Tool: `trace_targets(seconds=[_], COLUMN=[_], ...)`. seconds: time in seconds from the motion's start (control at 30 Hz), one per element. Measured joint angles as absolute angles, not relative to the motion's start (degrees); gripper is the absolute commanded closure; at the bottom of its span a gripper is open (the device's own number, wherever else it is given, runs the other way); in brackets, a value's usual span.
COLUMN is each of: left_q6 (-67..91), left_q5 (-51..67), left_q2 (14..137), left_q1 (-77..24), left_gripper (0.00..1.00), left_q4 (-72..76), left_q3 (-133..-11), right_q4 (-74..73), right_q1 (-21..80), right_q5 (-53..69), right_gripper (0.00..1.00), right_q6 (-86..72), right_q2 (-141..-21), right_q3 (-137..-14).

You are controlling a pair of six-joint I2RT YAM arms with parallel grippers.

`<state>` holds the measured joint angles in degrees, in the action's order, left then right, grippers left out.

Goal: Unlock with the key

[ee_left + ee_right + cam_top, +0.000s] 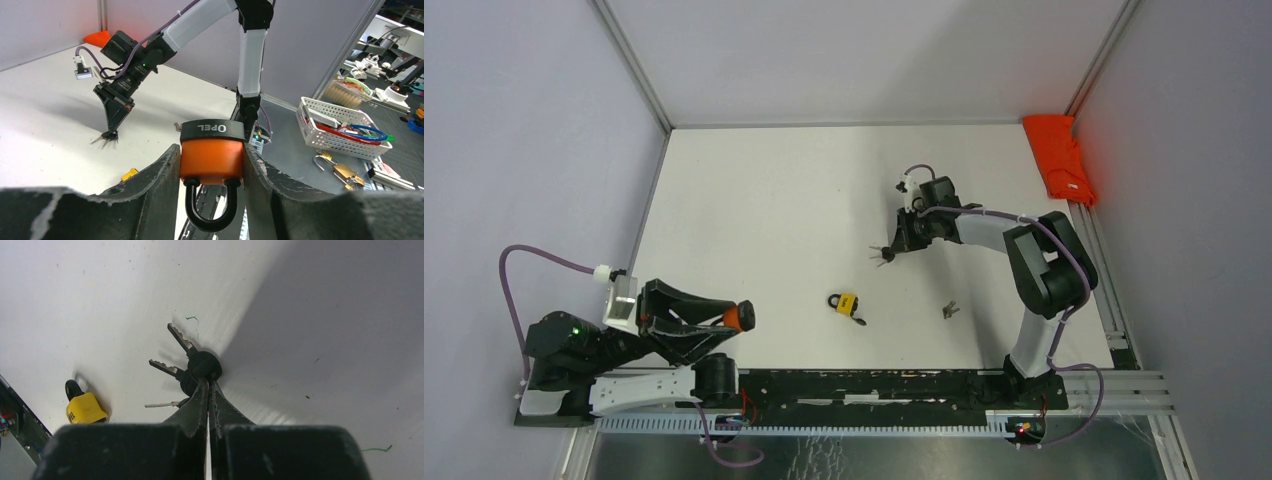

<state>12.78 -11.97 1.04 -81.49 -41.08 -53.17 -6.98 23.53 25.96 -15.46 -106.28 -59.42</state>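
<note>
Your left hand (211, 150) grasps the orange, black-capped padlock (212, 167) by its sides, raised above the white desk (764, 200). Your right hand (208, 385) is clenched on the black-headed bunch of metal keys (202, 365), well apart from it, with a small yellow padlock (847, 302) lying between.

White table (764, 200) — yellow padlock (846, 303), loose keys (949, 310), red cloth (1061, 158)

An orange cloth (1061, 158) lies at the surface's (764, 200) one o'clock corner. Off the surface, a white perforated basket (345, 143) holds coloured cables (367, 133), with a brass padlock (345, 172) at its six o'clock.
</note>
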Motion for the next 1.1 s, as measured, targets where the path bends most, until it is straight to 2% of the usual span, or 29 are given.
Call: trace_targets(seconds=[0.5, 0.9, 1.1], left_q6=[12.8, 12.8, 12.8], left_q5=[-12.0, -12.1, -12.1], left_q2=[1.0, 1.0, 1.0], left_q1=[-81.5, -81.5, -81.5], left_gripper=[0.98, 0.98, 0.98], left_q4=[-41.0, -41.0, -41.0], left_q3=[-52.6, -52.5, -52.5], right_q4=[-13.8, -21.7, -22.9], right_q1=[25.6, 36.4, 39.7], right_q5=[20.4, 4.0, 0.7], right_gripper=[0.72, 0.67, 0.66], right_q6=[-10.1, -1.1, 2.0], right_q2=[-101.7, -100.6, -100.7], right_q3=[-57.4, -64.1, -66.5])
